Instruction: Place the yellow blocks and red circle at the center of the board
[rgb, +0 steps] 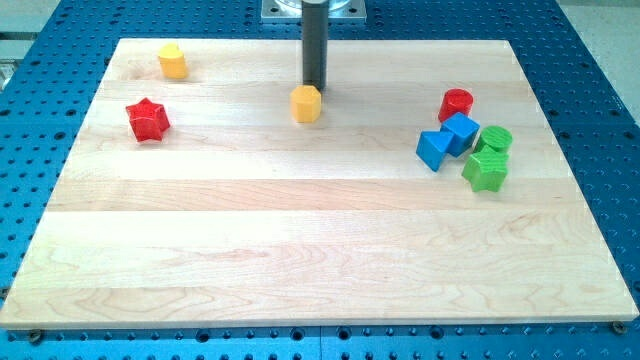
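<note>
A yellow hexagon block (306, 103) lies near the top middle of the wooden board (300, 240). My tip (314, 86) stands just above it in the view, touching or almost touching its upper right edge. A second yellow block (172, 61) sits near the board's top left corner. The red circle (456, 103) lies at the right, touching a blue block (461, 132) below it.
A red star (148, 119) lies at the left. Another blue block (433, 150) sits beside the first. A green round block (494, 139) and a green star-like block (486, 170) lie right of the blue ones. Blue perforated table surrounds the board.
</note>
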